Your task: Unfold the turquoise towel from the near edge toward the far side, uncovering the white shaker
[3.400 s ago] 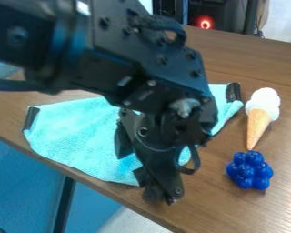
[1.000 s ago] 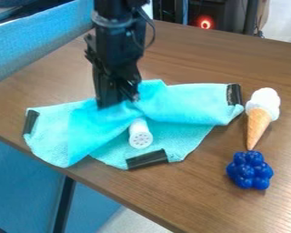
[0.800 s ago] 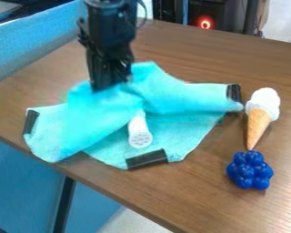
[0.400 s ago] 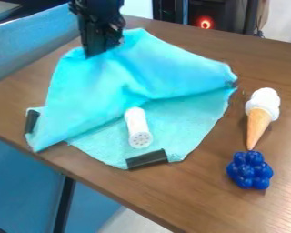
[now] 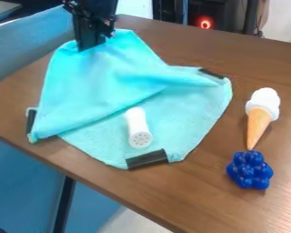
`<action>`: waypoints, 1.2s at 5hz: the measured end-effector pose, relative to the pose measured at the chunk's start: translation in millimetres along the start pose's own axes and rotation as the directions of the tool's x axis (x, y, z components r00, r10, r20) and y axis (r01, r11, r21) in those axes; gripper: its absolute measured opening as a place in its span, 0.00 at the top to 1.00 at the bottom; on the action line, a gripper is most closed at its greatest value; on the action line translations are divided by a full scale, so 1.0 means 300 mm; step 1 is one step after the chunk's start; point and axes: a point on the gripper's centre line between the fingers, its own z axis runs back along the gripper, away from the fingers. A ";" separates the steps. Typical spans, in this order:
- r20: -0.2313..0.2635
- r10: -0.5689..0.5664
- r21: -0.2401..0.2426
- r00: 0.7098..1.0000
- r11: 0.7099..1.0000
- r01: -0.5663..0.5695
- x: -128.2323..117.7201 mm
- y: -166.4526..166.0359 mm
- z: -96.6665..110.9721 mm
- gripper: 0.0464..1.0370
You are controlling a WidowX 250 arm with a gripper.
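Observation:
The gripper hangs at the upper left of the camera view, shut on the upper edge of a turquoise cloth and holding that part raised. The cloth slopes down from it to the table, its upper part folded over toward the front left. Dark strips mark several of its corners. On the lower, flat part of the cloth lies a white shaker-like cylinder, its holed end toward the camera, uncovered.
To the right of the cloth lie a toy ice cream cone and, in front of it, a blue bunch of berries. The brown table has its front edge running from left to lower middle.
The gripper has moved up and back with the cloth, drawing its raised part further back. The cloth's right corner has shifted back and left. Cone and berries are unmoved.

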 end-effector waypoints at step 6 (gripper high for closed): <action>0.095 -0.566 0.027 0.819 0.824 0.567 0.171 0.149 -0.063 0.98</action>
